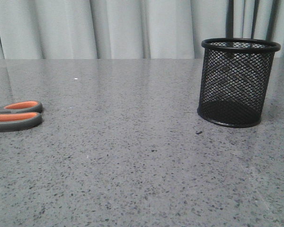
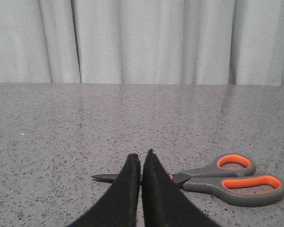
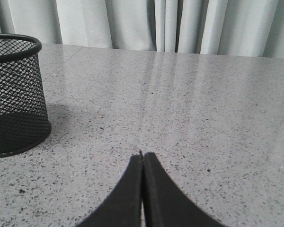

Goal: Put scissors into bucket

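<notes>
The scissors (image 1: 16,116) lie flat on the grey table at the far left edge of the front view, where only their grey handles with orange lining show. In the left wrist view the scissors (image 2: 213,177) lie just beyond my left gripper (image 2: 141,158), which is shut with nothing between its fingers; the thin blades pass behind the fingertips. The bucket (image 1: 239,82), a black wire-mesh cup, stands upright at the right. It also shows as the bucket (image 3: 14,94) in the right wrist view, off to one side of my right gripper (image 3: 142,155), which is shut and holds nothing. Neither gripper shows in the front view.
The speckled grey tabletop (image 1: 132,156) stretches between the scissors and the bucket. A pale curtain (image 1: 132,28) hangs behind the table's far edge. A small dark speck (image 1: 199,132) lies near the bucket's base.
</notes>
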`<state>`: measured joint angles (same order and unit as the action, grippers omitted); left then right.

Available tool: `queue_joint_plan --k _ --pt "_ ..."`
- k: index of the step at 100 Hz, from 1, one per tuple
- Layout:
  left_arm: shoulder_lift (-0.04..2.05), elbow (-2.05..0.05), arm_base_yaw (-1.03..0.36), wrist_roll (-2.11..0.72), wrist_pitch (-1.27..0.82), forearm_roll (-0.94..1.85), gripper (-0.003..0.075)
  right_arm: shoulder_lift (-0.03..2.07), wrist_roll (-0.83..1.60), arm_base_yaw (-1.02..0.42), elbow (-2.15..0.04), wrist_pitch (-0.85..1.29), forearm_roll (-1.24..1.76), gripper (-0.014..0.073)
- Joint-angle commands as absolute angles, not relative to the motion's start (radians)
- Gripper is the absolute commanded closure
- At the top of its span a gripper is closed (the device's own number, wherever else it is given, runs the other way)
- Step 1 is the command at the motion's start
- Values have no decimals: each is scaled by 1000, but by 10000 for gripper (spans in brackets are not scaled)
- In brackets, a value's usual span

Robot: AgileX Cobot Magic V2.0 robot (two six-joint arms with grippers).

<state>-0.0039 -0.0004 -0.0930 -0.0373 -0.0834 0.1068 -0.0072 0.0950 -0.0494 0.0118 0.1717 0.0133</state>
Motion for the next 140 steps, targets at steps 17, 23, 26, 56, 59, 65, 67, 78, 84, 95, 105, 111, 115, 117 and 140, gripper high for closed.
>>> queue_joint_plan --k 17,23,26,56,59,65,67,78,84,95,105,111,115,117,140 --pt "-29 17 -90 -35 0 114 741 -28 100 -41 36 93 0 664" --pt "-29 17 -90 -35 0 114 741 -28 100 -41 36 93 0 664" --pt "-29 17 -90 -35 0 114 741 -28 100 -41 36 93 0 664" --pt "-29 17 -90 -35 0 112 741 -28 100 -41 36 93 0 664" --pt "-29 17 -90 -35 0 112 741 -28 100 -41 36 93 0 664" --pt "-29 17 -90 -35 0 112 741 -28 100 -41 36 93 0 664" --pt "-29 17 -90 -35 0 112 741 -28 100 -41 36 93 0 664" --pt "-29 17 -90 -35 0 112 741 -28 100 -41 36 93 0 664" --pt "-29 17 -90 -35 0 112 741 -28 100 -41 36 93 0 664" --pt "-29 17 -90 -35 0 112 741 -28 100 -41 36 93 0 664" --pt "-29 17 -90 -35 0 112 741 -28 100 -41 36 69 0 664" --pt "-29 17 -90 -35 0 112 741 -28 100 -41 36 60 0 664" --pt "-29 17 -90 -35 0 112 741 -28 100 -41 36 60 0 664" --pt "-29 17 -90 -35 0 112 741 -28 100 -41 36 60 0 664" --pt "-29 17 -90 -35 0 137 741 -28 100 -41 36 48 75 664"
